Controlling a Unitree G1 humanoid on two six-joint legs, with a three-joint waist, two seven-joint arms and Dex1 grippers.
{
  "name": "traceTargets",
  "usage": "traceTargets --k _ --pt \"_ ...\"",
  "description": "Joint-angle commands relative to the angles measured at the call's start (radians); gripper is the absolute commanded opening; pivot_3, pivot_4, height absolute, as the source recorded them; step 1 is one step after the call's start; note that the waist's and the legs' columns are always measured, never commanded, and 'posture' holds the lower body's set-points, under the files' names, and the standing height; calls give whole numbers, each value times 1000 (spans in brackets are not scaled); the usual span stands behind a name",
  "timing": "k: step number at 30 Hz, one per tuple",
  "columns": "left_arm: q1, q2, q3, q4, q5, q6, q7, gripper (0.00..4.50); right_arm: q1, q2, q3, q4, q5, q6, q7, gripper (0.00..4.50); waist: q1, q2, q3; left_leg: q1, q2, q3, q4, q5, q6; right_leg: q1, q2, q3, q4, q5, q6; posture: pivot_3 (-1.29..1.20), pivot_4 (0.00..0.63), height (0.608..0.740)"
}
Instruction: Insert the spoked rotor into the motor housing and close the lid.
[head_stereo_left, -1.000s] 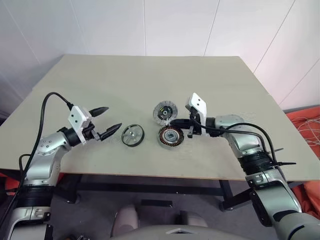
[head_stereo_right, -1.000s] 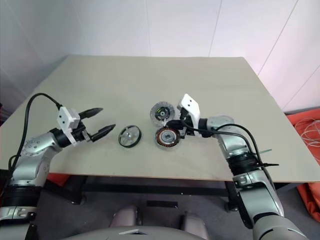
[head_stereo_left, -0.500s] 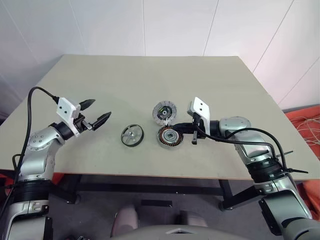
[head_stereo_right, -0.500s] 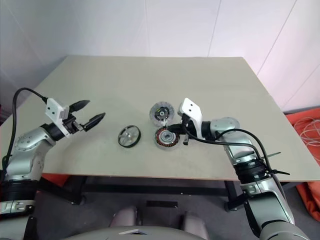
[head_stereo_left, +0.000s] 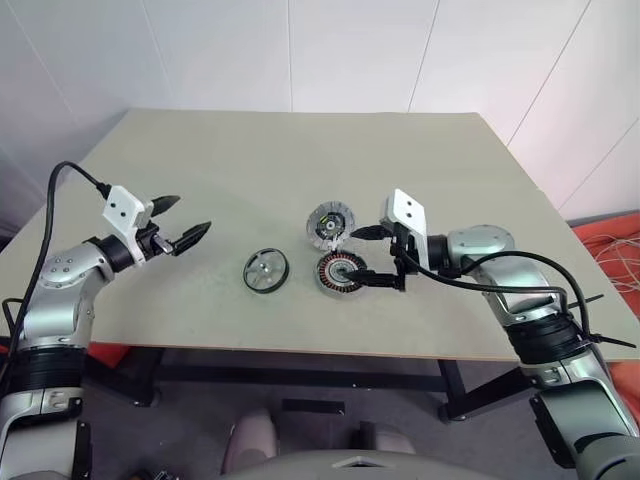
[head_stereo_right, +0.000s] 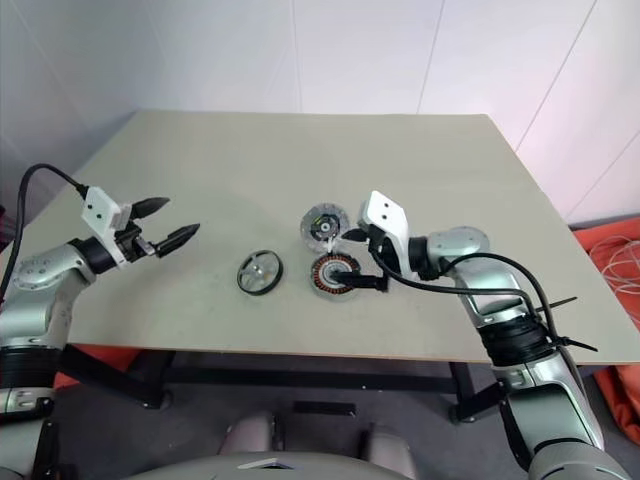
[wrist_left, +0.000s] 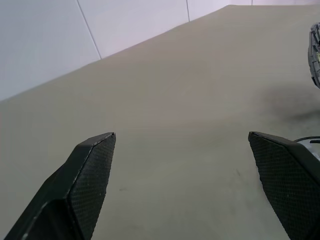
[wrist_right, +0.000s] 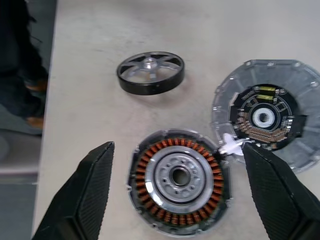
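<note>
beige table (head_stereo_left: 300, 160) | no readable writing | left tool (head_stereo_left: 186, 222) apart | right tool (head_stereo_left: 362, 255) apart over motor housing (head_stereo_left: 340, 272)

On the table (head_stereo_left: 300, 150) the rotor (head_stereo_left: 265, 270) lies left of the housing (head_stereo_left: 340, 272). The lid (head_stereo_left: 329, 222) lies just behind the housing, touching its edge.

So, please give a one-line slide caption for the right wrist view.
Open right gripper above the motor housing, the lid beside it and the spoked rotor beyond.
</note>
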Motion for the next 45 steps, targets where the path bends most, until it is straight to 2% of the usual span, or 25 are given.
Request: traceTargets --k 1,4,8,11,16,21,25,31,35,42,45 --pt "-25 66 -55 -71 -24 134 -91 4500 -17 -31 8 -18 -28 -66 7 4452 0 0 0 0 0 0 0 0 0 0 0 0 0 0 0 0 0 740" --pt "-39 121 -101 -112 -47 216 -194 4500 -13 -40 9 -18 -31 -84 15 4452 0 0 0 0 0 0 0 0 0 0 0 0 0 0 0 0 0 740" --pt "-51 225 -223 -129 57 92 -379 4500 -22 -43 2 -14 -25 -82 25 4452 0 0 0 0 0 0 -1 0 0 0 0 0 0 0 0 0 0 740" --pt "-101 265 -299 -102 112 1 -488 4500 -29 -45 1 -4 -26 -84 31 4452 0 1 1 1 0 0 -1 0 0 0 0 1 -1 0 0 0 0 740" --pt "-232 277 -403 -17 210 -96 -614 4500 -34 -44 1 -3 -24 -83 38 4452 2 1 1 1 0 0 -1 0 0 0 0 0 0 0 0 0 0 740" --pt "-349 238 -497 36 304 -181 -684 4500 -23 -43 -2 -8 -23 -84 34 4452 2 1 1 0 0 1 -1 0 0 0 0 0 0 0 0 0 0 740" --pt "-382 227 -559 13 366 -152 -705 4500 -14 -51 -6 -10 -24 -80 33 4452 1 1 1 0 0 1 -1 0 0 -1 0 0 0 0 0 0 0 740" --pt "-375 166 -593 -102 461 -20 -612 4500 -14 -52 -4 -7 -26 -82 28 4452 3 1 1 0 0 1 -1 0 0 0 0 0 0 0 0 0 0 740" --pt "-369 120 -582 -122 431 5 -593 4500 -10 -52 -4 -7 -27 -83 26 4452 2 1 1 0 0 1 -1 0 0 0 0 0 0 0 0 0 0 740" --pt "-341 75 -482 -116 310 104 -530 4500 1 -60 -12 -14 -24 -77 23 4452 1 1 1 -1 0 1 -1 0 0 -1 0 0 1 0 0 0 0 740" --pt "-294 68 -363 -153 195 276 -473 4500 13 -66 -20 -25 -18 -70 21 4452 0 1 1 -1 0 1 -1 0 0 -1 0 0 1 0 0 0 0 740"
